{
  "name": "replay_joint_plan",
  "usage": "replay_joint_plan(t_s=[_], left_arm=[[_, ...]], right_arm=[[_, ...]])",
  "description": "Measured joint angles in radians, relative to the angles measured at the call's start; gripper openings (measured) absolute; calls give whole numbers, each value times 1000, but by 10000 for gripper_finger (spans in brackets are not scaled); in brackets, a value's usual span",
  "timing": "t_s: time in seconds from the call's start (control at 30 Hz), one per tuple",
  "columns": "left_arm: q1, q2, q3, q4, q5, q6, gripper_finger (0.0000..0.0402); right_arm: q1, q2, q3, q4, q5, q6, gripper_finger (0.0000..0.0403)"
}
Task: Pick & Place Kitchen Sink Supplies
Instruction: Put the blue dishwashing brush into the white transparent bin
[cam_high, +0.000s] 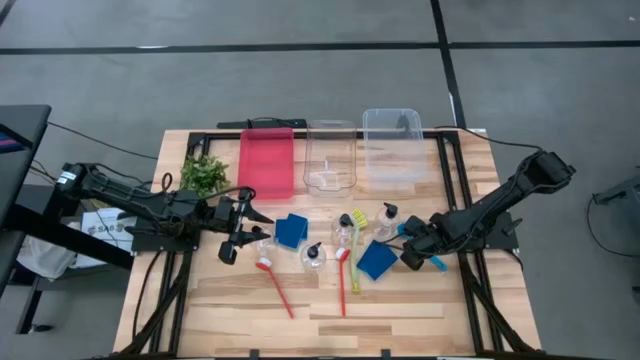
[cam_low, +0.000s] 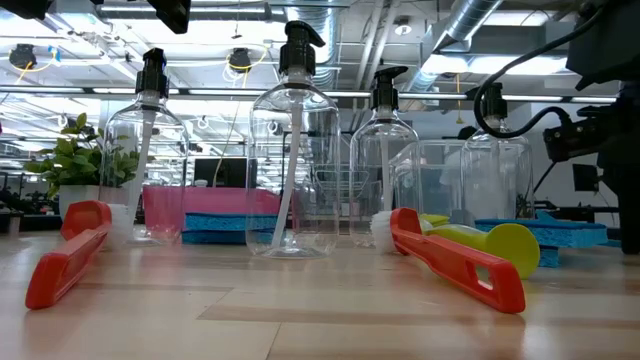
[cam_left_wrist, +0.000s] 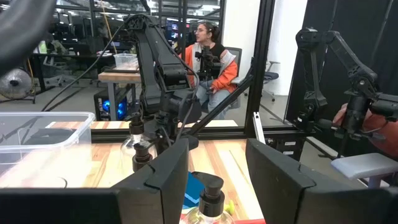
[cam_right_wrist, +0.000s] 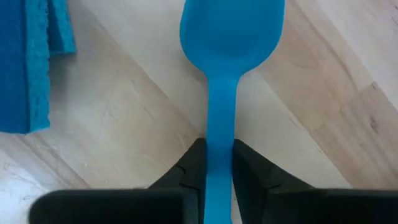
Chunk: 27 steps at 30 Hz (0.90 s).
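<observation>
Blue brush (cam_right_wrist: 229, 37): thin handle, rounded spoon-like end, lying flat on the worktop (cam_high: 400, 310) toward its right edge, handle clamped in the right pincer (cam_high: 418, 250). Beside it, two stacked blue sponges (cam_high: 375, 260); two more, also stacked, left of centre. Two red brushes (cam_high: 276, 286), one yellow-green brush (cam_high: 356, 250), four clear pump bottles (cam_high: 313, 256). Left pincer (cam_high: 240, 238), fingers spread, empty, near the left edge. Far edge: plant (cam_high: 205, 174), red tray (cam_high: 266, 162), two clear bins (cam_high: 331, 155).

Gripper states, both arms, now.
Left gripper: open, holding nothing, near the bottles by the plant.
Right gripper: shut on the blue brush, low over the table.
</observation>
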<state>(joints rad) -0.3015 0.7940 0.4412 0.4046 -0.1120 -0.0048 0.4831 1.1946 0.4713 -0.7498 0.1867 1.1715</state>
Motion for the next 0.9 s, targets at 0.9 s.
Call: replay_joint_plan(t_s=[0.9], left_arm=[[0, 0, 0, 0, 0, 0, 163]], right_arm=[[8, -185, -6, -80, -150, -86, 57]])
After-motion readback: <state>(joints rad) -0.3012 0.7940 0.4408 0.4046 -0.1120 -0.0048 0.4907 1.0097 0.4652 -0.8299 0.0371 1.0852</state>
